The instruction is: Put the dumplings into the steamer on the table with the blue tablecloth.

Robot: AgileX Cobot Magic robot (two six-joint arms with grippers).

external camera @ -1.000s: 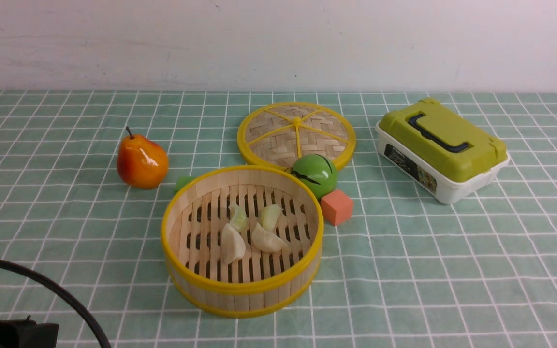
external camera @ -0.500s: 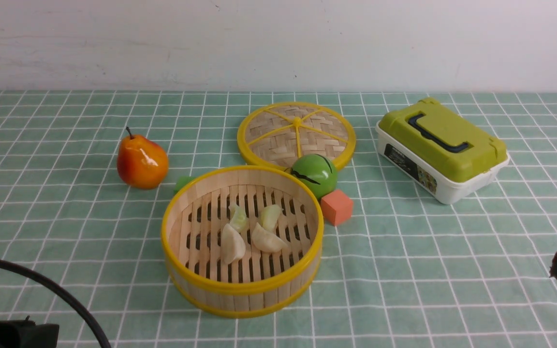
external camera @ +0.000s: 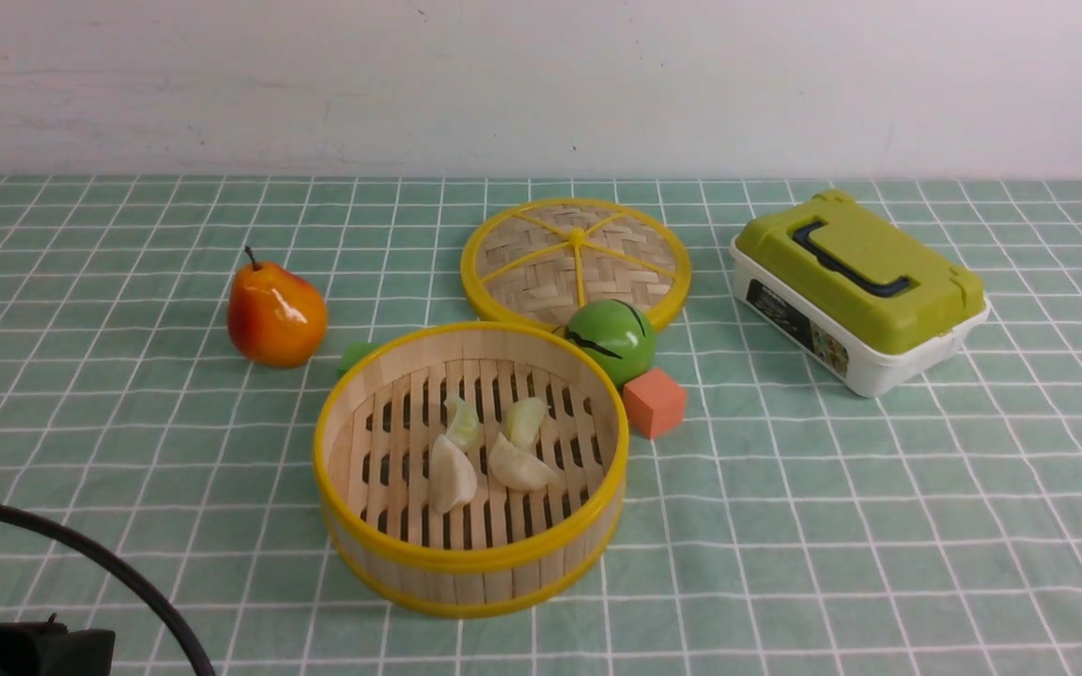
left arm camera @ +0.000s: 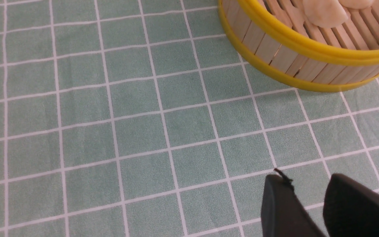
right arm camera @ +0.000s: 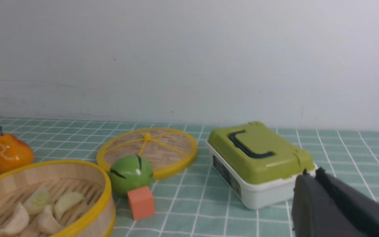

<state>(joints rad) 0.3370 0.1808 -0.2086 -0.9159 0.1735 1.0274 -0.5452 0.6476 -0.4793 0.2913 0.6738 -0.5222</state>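
Left gripper point(left arm camera: 311, 194): two dark fingers parted by a narrow gap, nothing between them, held above bare cloth near the steamer point(left arm camera: 294, 52), apart from its wall. Right gripper point(right arm camera: 311, 174): fingers pressed together, empty, raised well to the steamer's right. In the front view, only a black cable and part of the left arm point(external camera: 24, 648) show.

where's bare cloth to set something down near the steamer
Free: the wide stretch right of the steamer, in front of the box, and the cloth left of it, in front of the pear. Crowded: behind the steamer, where the green ball, orange cube and lid bunch together.
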